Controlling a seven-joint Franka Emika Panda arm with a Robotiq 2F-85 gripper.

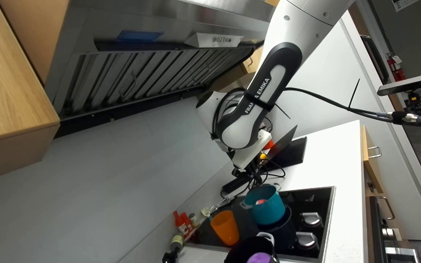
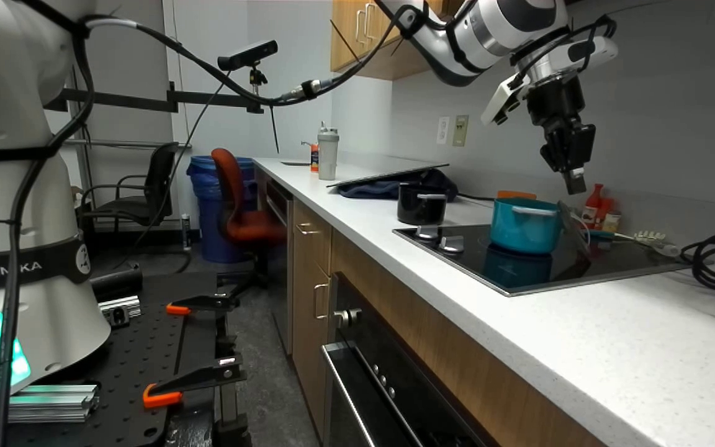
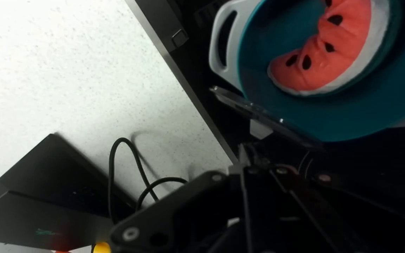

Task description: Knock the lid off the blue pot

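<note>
Black glass is covering the cooktop (image 2: 474, 249), the gripper (image 2: 575, 182) hanging above, closed and empty. The blue pot (image 2: 522, 228) is standing on the cooktop, partly hiding it; the lid (image 2: 573, 227) is sitting tilted just beside, contact unclear.

In an exterior view, hangs with jaws closed above the grey lid (image 2: 573, 231) tilted against the side of the blue pot (image 2: 522, 231) on the black cooktop (image 2: 618, 264), with a black pot (image 2: 421, 206) farther back on the white table (image 2: 612, 347).
</note>
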